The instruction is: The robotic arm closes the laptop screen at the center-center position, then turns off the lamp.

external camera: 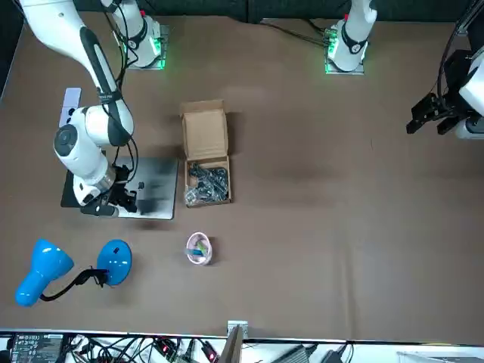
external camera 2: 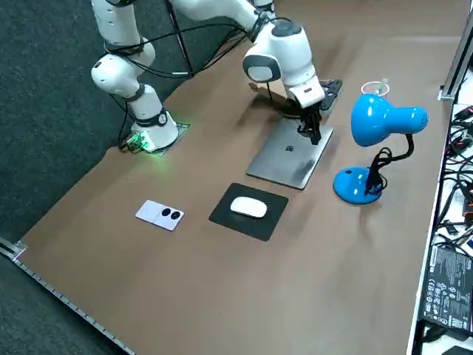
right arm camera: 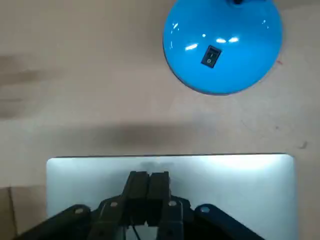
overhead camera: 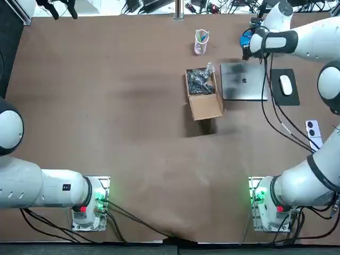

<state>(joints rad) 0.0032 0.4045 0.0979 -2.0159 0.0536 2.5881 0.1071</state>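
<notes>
The silver laptop (overhead camera: 243, 81) lies flat on the table with its lid down, also in the front view (external camera: 156, 198), the right side view (external camera 2: 290, 154) and the right wrist view (right arm camera: 230, 190). My right gripper (right arm camera: 149, 186) is shut, its fingers pressed together over the lid near the laptop's far edge (external camera 2: 312, 132) (external camera: 125, 198) (overhead camera: 248, 53). Just beyond that edge stands the blue lamp: its round base (right arm camera: 223, 44) carries a small black rocker switch (right arm camera: 210, 56). The lamp's head (external camera 2: 386, 118) leans on a black neck above the base (external camera 2: 356, 185).
An open cardboard box (overhead camera: 202, 92) of dark parts stands left of the laptop. A pink cup (overhead camera: 201, 41) is behind it. A white mouse (overhead camera: 286, 85) on a black pad lies right of the laptop, and a small white device (overhead camera: 313, 130) lies nearer the arm's base.
</notes>
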